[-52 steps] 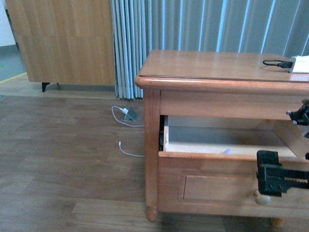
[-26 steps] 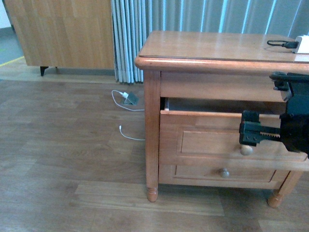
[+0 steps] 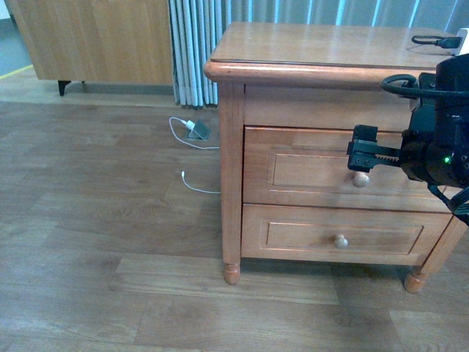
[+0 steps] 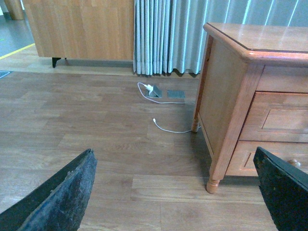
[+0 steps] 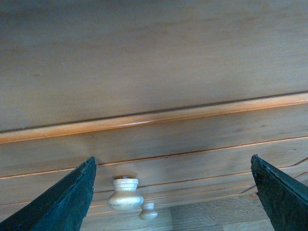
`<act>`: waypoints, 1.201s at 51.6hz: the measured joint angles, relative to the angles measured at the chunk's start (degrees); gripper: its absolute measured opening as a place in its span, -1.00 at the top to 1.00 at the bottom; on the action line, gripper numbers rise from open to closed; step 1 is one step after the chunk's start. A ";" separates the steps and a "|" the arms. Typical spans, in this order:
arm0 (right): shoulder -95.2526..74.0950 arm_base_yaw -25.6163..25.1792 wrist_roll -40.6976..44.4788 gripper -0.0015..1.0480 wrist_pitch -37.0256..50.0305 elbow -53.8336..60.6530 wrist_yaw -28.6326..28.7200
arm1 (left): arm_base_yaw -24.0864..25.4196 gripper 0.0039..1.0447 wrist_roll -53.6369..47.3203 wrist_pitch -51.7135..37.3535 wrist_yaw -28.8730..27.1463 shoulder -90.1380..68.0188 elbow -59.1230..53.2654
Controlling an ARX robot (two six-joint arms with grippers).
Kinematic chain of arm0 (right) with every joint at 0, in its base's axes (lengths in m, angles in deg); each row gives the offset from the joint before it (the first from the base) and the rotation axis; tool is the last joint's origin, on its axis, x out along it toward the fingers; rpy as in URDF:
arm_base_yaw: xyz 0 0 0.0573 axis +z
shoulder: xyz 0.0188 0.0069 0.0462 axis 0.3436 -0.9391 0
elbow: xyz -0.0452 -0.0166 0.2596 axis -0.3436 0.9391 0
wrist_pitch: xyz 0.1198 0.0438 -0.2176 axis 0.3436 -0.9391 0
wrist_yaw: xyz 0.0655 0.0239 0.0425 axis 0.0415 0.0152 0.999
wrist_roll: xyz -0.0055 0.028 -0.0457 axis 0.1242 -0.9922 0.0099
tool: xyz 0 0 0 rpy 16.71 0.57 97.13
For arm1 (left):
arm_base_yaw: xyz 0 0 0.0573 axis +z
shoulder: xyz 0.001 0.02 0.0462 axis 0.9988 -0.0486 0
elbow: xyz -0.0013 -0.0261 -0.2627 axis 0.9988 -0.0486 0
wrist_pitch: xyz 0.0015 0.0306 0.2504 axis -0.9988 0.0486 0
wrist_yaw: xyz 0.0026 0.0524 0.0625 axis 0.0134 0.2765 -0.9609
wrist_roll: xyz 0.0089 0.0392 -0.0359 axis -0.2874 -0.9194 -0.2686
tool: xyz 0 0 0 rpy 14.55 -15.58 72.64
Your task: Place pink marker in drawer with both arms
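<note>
The pink marker shows in no view. The drawer (image 3: 315, 169) is the top one of the honey-brown dresser (image 3: 322, 44), and it sits pushed in flush. My right gripper (image 3: 363, 150) hovers open just in front of the drawer panel, right above its round light knob (image 3: 360, 180). In the right wrist view the gripper (image 5: 173, 192) holds nothing, with the knob (image 5: 125, 195) near one finger and the drawer front (image 5: 192, 154) close behind. My left gripper (image 4: 175, 192) is open over the floor, off the dresser's (image 4: 231, 96) left corner.
Below the top drawer is a lower drawer (image 3: 337, 236) with its own knob. A black cable (image 3: 432, 40) lies on the dresser top at the far right. A white cable (image 3: 194, 183) and a plug (image 3: 194, 130) lie on the floor by the curtain (image 3: 194, 51).
The drawer stood open a second ago, was nearly in half a second ago, and is now flush. My right gripper stayed at its front, and the dresser now sits higher in the overhead view.
</note>
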 joint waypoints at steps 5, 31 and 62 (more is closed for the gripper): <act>-1.07 -0.09 0.57 -0.84 0.42 -0.63 -0.42 | 0.00 -0.89 0.00 0.00 0.02 0.00 0.00; 6.05 -2.25 -1.57 -0.84 1.97 6.82 3.30 | 0.00 -0.89 0.00 0.00 0.02 0.00 0.00; 57.66 -3.21 -0.44 -0.84 -18.53 37.40 16.13 | 0.00 -0.89 0.00 0.00 0.00 0.00 0.00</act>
